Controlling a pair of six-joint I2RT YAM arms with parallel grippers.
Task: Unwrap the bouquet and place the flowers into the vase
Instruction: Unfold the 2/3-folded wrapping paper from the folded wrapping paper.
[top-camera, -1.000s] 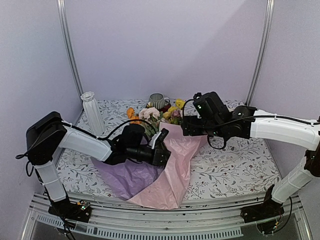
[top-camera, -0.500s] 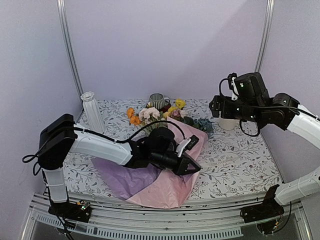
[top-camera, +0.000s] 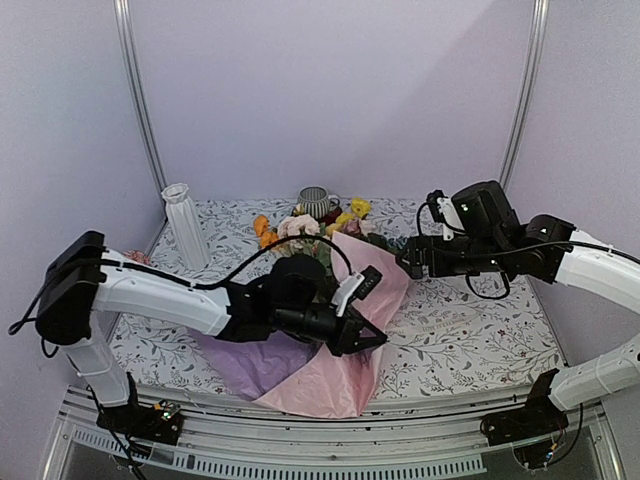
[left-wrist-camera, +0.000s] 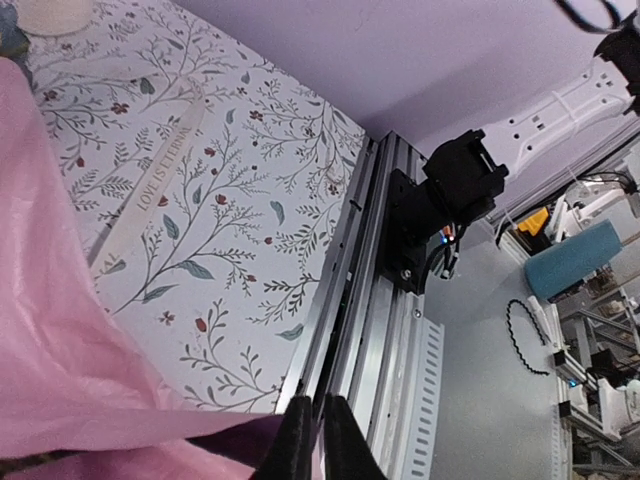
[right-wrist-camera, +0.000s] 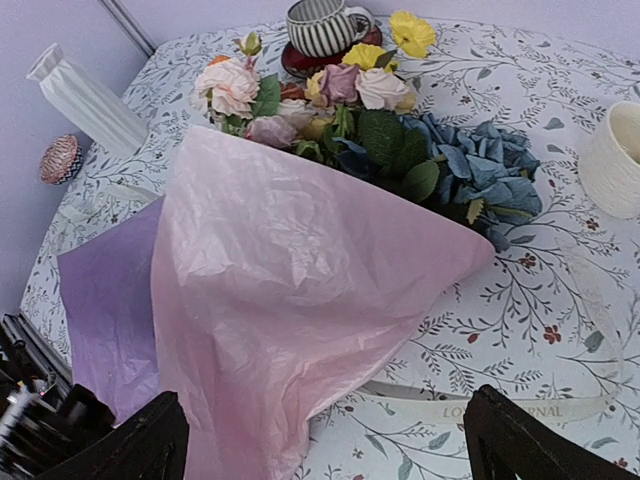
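The bouquet (right-wrist-camera: 300, 280) is lying on its side on the patterned table (top-camera: 480, 330). Its long axis is running from the near edge toward the back wall. The flowers (right-wrist-camera: 380, 130) are pointing away from the arms, and the loosened pink and lilac paper is fanning out toward the near edge.

The left gripper (left-wrist-camera: 318, 440) is reaching across the paper's lower right part. Its fingers are sitting almost together with only a slit between them. The pink sheet's edge is running right up to them (I cannot tell whether it is pinched).

The right gripper (right-wrist-camera: 325, 405) is hovering to the right of the blooms with its jaws spread wide, gripping nothing. The bouquet is lying ahead of it and below.

The vase (top-camera: 185, 225) is standing upright at the back left, well apart from both grippers.
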